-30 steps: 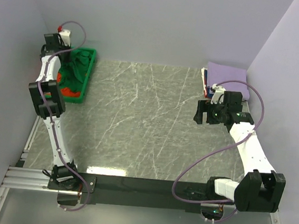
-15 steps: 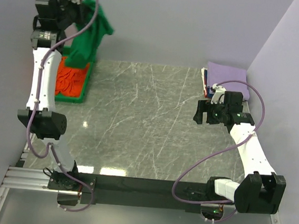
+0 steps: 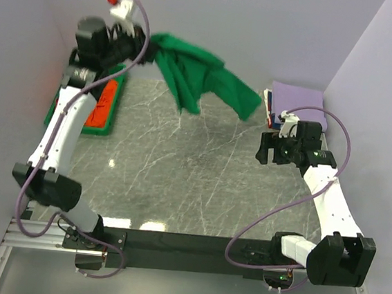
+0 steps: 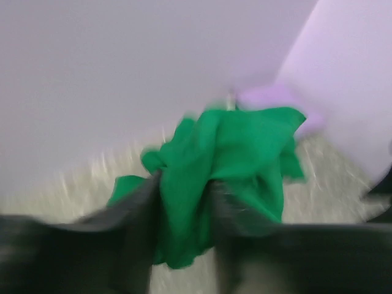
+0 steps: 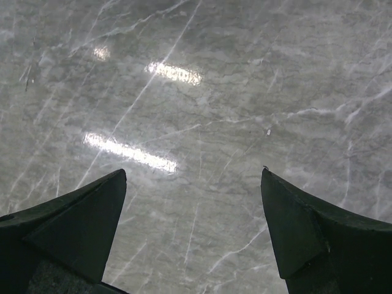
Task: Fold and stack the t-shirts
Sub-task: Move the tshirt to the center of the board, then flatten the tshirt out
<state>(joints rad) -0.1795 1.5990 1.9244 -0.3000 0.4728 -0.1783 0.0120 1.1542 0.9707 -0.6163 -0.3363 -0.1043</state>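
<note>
Left fingers (image 4: 131,226) seemingly clamped on airborne green t-shirt (image 3: 196,77); right fingers (image 5: 73,214) wide apart.

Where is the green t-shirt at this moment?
Top view: the green t-shirt hangs over the far side of the table, held by the left gripper, left of the lavender shirt.

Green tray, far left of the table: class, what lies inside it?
An orange t-shirt lies inside the green tray. The left arm crosses the tray, hiding part of it; anything beneath the orange cloth is hidden too. The green t-shirt hangs outside, in the left gripper.
</note>
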